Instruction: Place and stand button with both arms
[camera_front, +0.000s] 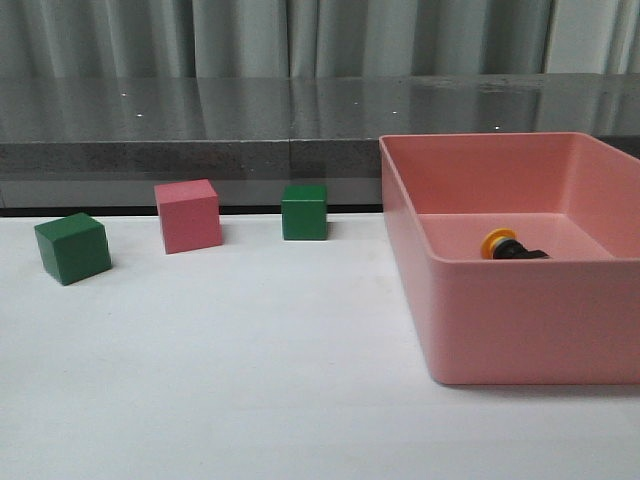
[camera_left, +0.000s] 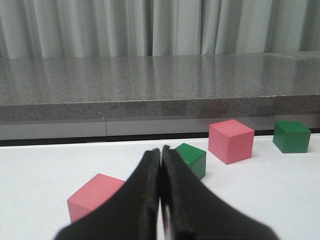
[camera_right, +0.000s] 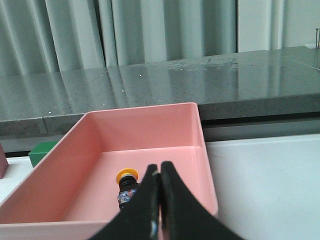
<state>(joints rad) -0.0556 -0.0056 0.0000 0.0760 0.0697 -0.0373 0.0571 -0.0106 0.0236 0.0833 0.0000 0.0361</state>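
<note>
Right gripper (camera_right: 160, 172) fingers pressed together, holding nothing, poised near the rim of the pink bin (camera_right: 207, 170); left gripper (camera_left: 161, 160) likewise closed and empty, over the white table (camera_left: 40, 170) near the cubes; button (camera_right: 127, 186) lies on its side on the bin floor. Judgement: right fingers must open before descending, then pinch the black body, not the yellow cap; contact block partly hidden behind the fingers; neither arm visible in front view.

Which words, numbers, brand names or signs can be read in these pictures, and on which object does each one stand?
None can be read.
The button in the pink bin bears a small red and blue patch on its body, too blurred to read.
The cubes, the bin and both pincers show no print.
</note>
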